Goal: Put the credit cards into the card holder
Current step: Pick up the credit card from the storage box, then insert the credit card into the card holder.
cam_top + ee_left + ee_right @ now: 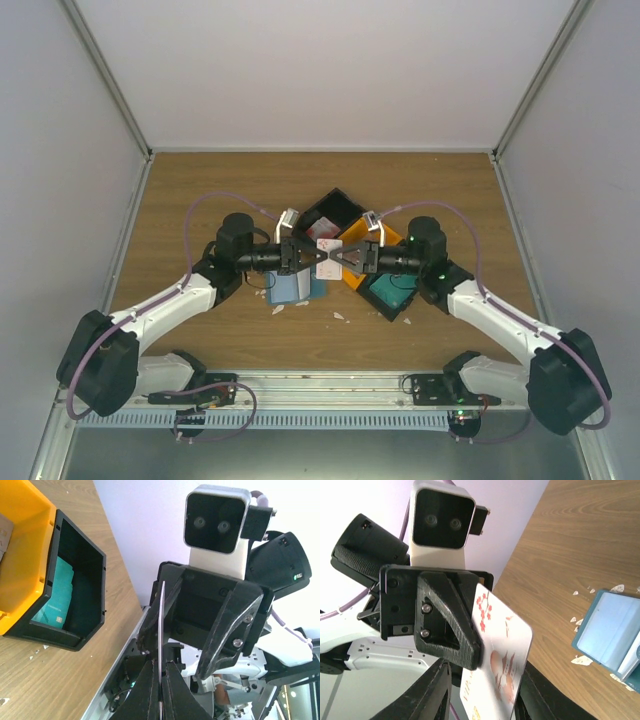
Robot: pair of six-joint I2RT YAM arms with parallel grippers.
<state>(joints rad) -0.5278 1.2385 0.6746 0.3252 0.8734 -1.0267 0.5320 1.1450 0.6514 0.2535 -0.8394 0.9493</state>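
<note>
Top view: at frame centre the left fingers (306,257) and right fingers (346,258) meet tip to tip around a credit card (328,268). The open card holder (290,287) lies just below-left, and a black bin (335,210) and an orange bin (356,238) crowd behind.

Left wrist: the left fingers are clamped on the card, seen edge-on.

Right wrist: the right fingers stand apart either side of the blossom-printed card. The holder lies at right on the surface (570,540) among white scraps (581,660).

White credit card (502,645), red blossom print, roughly level in air. Teal card holder (612,635) lies open, flat.
</note>
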